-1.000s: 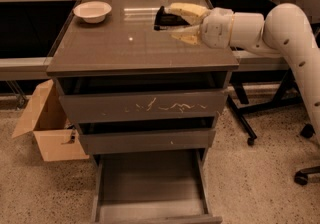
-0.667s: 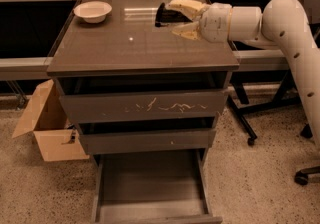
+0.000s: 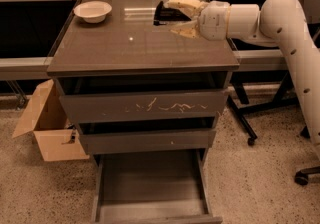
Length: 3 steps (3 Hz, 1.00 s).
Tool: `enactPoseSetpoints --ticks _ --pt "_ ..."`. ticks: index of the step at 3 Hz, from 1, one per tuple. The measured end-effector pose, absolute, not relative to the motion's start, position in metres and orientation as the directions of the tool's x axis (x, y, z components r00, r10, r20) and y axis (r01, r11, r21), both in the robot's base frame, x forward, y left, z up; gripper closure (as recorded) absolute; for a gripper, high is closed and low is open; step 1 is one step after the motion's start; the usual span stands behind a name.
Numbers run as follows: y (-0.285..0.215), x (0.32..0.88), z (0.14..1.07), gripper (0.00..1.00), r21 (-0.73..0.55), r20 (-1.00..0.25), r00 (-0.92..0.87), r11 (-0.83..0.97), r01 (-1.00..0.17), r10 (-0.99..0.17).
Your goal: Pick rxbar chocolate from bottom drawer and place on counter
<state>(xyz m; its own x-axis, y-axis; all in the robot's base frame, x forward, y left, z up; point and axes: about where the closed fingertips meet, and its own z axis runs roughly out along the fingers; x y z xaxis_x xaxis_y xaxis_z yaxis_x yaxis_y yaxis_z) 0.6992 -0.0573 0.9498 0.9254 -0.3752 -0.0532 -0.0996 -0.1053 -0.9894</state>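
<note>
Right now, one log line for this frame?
tool: above counter far edge, gripping rxbar chocolate | bottom drawer: open | bowl: counter far-left corner

The gripper (image 3: 171, 16), over the back of the counter (image 3: 125, 48), hides the right end of the rxbar chocolate (image 3: 163, 13). Its words are too small to read, and you cannot tell if it touches the counter. The front of the bottom drawer (image 3: 150, 188) is cut off at the bottom edge, the arm (image 3: 286, 18) at the right.
</note>
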Motion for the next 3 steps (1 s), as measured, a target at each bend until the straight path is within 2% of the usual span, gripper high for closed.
enactPoseSetpoints --ticks 2,3 --pt "-0.058 0.728 0.96 1.0 -0.96 -0.233 0.904 -0.061 -0.272 -0.359" --pt "-0.058 0.742 0.965 1.0 -0.921 -0.325 0.864 -0.077 -0.381 -0.385"
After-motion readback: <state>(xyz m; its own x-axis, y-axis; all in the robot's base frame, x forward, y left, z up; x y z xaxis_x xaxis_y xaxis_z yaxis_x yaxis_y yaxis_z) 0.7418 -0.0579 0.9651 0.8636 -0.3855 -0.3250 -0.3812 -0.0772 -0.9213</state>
